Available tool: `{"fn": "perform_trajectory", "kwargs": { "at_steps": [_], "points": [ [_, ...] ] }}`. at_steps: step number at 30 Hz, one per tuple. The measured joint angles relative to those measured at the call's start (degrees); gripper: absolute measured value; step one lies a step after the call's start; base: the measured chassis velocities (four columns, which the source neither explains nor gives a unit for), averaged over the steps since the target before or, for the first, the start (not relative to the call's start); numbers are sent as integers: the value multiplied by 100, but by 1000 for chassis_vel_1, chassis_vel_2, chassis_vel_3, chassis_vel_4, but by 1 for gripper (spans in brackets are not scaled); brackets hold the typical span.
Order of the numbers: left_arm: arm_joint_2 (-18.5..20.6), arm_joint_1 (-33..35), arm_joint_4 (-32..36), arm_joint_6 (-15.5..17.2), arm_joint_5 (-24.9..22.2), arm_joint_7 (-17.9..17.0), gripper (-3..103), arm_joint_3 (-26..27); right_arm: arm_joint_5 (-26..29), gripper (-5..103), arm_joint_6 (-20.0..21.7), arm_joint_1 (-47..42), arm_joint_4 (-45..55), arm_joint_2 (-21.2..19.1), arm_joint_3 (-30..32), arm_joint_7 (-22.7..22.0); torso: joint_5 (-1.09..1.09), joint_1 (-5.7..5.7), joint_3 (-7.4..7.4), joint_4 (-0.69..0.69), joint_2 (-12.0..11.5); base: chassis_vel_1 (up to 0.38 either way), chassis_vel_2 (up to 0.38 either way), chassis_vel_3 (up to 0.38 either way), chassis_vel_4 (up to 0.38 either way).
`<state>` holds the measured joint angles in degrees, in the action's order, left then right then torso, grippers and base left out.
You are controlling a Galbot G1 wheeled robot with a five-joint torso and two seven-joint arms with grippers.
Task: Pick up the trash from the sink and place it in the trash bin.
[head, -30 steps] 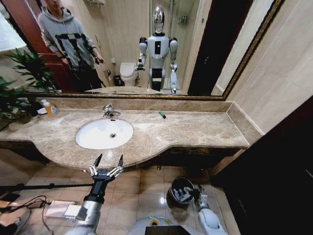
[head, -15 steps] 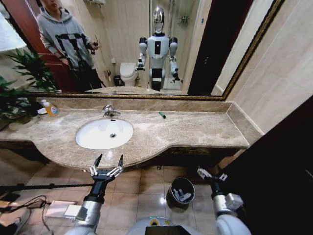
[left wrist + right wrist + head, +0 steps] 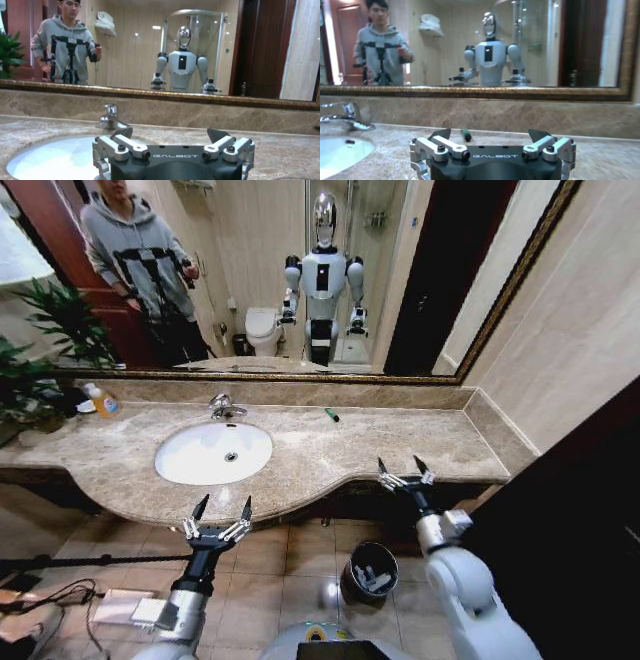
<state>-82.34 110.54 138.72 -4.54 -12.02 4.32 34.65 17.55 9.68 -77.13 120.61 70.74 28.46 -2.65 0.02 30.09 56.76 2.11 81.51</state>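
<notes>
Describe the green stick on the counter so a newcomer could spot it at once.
Start at the beige marble countertop under the big mirror and find the white oval sink. To the right of its chrome faucet, near the backsplash, lies the green stick: short, pen-like, and the sole loose item on that stretch of counter.

Silver-grey arms end in black GALBOT-marked wrists; silver screwed knuckles carry dark pointed fingertips [image 3: 200, 508]; mirrored torso seemingly white.

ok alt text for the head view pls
Two open end effectors hover at the front edge of a marble vanity: left end effector before the empty white sink, right end effector above the black trash bin. A green stick lies by the mirror.
</notes>
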Motion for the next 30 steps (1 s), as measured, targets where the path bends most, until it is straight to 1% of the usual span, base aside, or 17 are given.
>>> {"fn": "perform_trajectory", "kwargs": {
  "at_steps": [1, 2, 5, 7, 9, 11, 12, 14, 15, 20, 23, 24, 28, 30],
  "points": [
    [-1, 0, 0, 0, 1, 0, 100, 0, 50, 100, 35, 211, -146, -82, -84, 0, -1, 0, 0, 0, 0, 0, 0, 0, 0],
    [-1, 0, 0, 0, 1, 0, 100, 0, 50, 100, 35, 211, -146, -82, -84, 0, -1, 0, 0, 0, 0, 0, 0, 0, 0],
    [-1, 0, 0, 0, 0, 0, 100, 0, 200, 100, 114, 815, -529, -245, -358, 4, -1, 0, 0, 1, 0, 0, 0, 0, 0],
    [-1, 0, 0, 0, 0, 0, 100, 0, 211, 100, 132, 1187, -802, -282, -558, 24, -2, 0, 0, 0, 0, 0, 0, 0, 0],
    [-1, 0, 0, 0, 0, -2, 100, 0, 166, 100, 131, 1354, -945, -282, -650, 52, -1, 0, 0, 0, 0, 0, 0, 0, 0],
    [-1, 0, 0, 0, 0, -1, 100, 0, 154, 100, 168, 1654, -1211, -256, -848, 80, -1, 0, 0, 1, 0, 0, 0, 0, 0],
    [-1, 0, 0, 0, 0, -1, 100, 0, 154, 100, 168, 1654, -1211, -256, -848, 80, -1, 0, 0, 1, 0, 0, 0, 0, 0],
    [-1, 0, 0, 0, 0, 0, 100, 0, 258, 100, 260, 1990, -1556, -191, -1077, 78, -1, 0, 0, 0, 0, 0, 0, 0, 0],
    [-1, 0, 0, 0, 0, 0, 100, 0, 258, 100, 260, 1990, -1556, -191, -1077, 78, -1, 0, 0, 0, 0, 0, 0, 0, 0],
    [0, 0, 1, 0, 0, 0, 100, 0, 371, 100, 324, 2546, -2138, -70, -1383, 69, -2, 0, 0, 0, 0, 0, 0, 0, 0],
    [-1, 0, 0, 0, 0, 0, 100, 0, 331, 100, 318, 3046, -2597, 34, -1603, 77, -2, -1, 0, 0, 0, 0, 0, 0, 0],
    [-1, 0, 0, 0, 0, 0, 100, 0, 331, 100, 318, 3046, -2597, 34, -1603, 77, -2, -1, 0, 0, 0, 0, 0, 0, 0],
    [-1, 0, 0, 0, 0, 0, 100, 0, 320, 100, 305, 3737, -3212, 186, -1890, 78, -3, 0, 0, 0, 0, 0, 0, 0, 0],
    [-1, 0, 0, 0, 0, 0, 100, 0, 325, 100, 304, 3874, -3357, 232, -1954, 78, -2, 0, 0, 0, 0, 0, 0, 0, 0]
  ]
}}
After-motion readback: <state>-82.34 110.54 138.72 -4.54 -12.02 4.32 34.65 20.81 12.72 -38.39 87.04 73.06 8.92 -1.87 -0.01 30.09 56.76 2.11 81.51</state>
